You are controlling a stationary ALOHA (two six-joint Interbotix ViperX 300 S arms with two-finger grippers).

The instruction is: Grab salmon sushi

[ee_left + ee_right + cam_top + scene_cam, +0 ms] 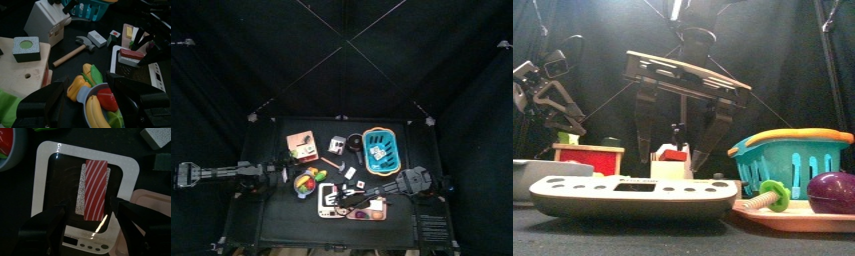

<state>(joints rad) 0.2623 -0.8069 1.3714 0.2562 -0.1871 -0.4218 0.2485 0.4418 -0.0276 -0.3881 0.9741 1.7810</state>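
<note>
Item: salmon sushi (95,189), a red-and-white striped strip over a pale rice block, lay on the dark platform of a white kitchen scale (47,188). The scale sat near the front edge of the tabletop (271,215), about midway along it. In the front view the sushi (672,157) showed as a small red-topped block above the scale (633,195).

Right hand (90,218): hung directly over the scale, jaws spread wide, one on each side of the sushi's near end, neither touching it. Seen from the front, the right hand (676,135) stood just above the sushi.

Left hand (90,102): held over a bowl of toy fruit (100,102) near the tabletop's left edge, jaws open with nothing between them.

Other contents:
- Toy hammer (75,48) with wooden handle, beside the bowl, toward the middle of the tabletop.
- Wooden block board (23,65) carrying a green-faced cube (25,48), toward the rear left.
- Teal basket (791,160) with an orange rim, toward the rear right corner.
- Pink tray (800,218) at the front right, just beside the scale, holding a purple fruit (831,191) and a green-headed toy screw (764,194).
</note>
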